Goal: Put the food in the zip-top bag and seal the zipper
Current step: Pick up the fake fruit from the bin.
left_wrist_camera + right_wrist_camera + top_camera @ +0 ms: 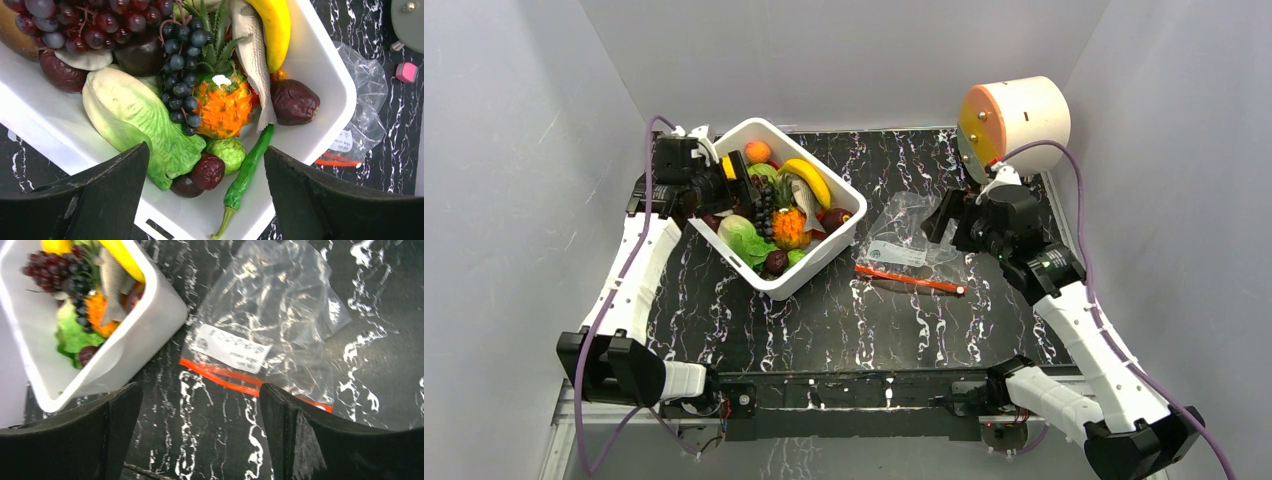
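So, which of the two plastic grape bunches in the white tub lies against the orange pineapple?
The blue-black bunch of small grapes; it lies against the orange toy pineapple. The red-purple bunch sits apart.

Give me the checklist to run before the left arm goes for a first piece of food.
1. Left tool open: ok, jaws wide apart above the white tub.
2. Right tool open: ok, jaws apart above the zip-top bag.
3. Food within grasp: ok, banana and fish lie on top of the pile.
4. Bag lying flat: ok, on the table beside the tub.
5. Bag mouth open: cannot tell; the red zipper shows no clear gap.
6. Bag empty: ok, no food inside.
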`<state>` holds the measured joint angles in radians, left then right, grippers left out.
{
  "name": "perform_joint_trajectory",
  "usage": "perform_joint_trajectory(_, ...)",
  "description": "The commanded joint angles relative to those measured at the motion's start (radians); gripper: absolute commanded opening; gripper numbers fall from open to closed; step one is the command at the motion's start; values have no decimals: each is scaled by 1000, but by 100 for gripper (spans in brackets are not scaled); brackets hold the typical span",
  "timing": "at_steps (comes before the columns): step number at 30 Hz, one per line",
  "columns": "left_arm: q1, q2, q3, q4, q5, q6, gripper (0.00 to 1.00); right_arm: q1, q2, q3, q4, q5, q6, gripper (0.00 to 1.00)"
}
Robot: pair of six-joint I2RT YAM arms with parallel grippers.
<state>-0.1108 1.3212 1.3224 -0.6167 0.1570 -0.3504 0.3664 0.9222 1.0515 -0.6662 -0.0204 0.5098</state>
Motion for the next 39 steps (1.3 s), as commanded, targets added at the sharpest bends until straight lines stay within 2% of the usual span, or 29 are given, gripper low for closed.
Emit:
perform_joint_trajectory(1, -9, -30, -4, 10, 71, 47, 82, 2, -16, -57, 68, 81, -23, 80)
perform_joint_trajectory(7, -55, -46, -26, -17, 89, 66, 77, 2, 15, -175, 141, 58, -56, 58)
perform_joint_trajectory(10, -67, -86, -61, -16, 129, 72, 76, 2, 48, -226, 182, 32, -101, 54)
perform_joint_trajectory(14, -82, -137, -96, -21, 157, 95, 76, 3, 110, -259, 219, 14, -125, 52)
perform_joint_trajectory(20, -88, -77, -56, 8, -12, 92, 73, 11, 171, -275, 268, -29, -100, 52)
perform_joint_trajectory(23, -88, 7, 19, 47, -47, 64, 66, 17, 154, -275, 274, -32, -93, 52)
perform_joint_trajectory(25, -87, 77, 79, 82, -75, 37, 57, 19, 130, -280, 279, -37, -92, 52)
perform_joint_trajectory(28, -89, 170, 142, 175, -47, -14, 53, 19, 91, -286, 288, -47, -91, 52)
perform_joint_trajectory(32, -94, 239, 125, 427, 83, -31, 58, 19, 58, -274, 282, -78, -92, 54)
perform_joint_trajectory(34, -94, 277, 153, 444, 21, -129, 60, 19, 45, -263, 266, -85, -98, 55)
perform_joint_trajectory(36, -95, 318, 235, 344, -67, -297, 61, 19, 32, -257, 255, -84, -105, 55)
perform_joint_trajectory(39, -97, 341, 230, 370, 8, -488, 56, 20, 3, -259, 250, -65, -119, 56)
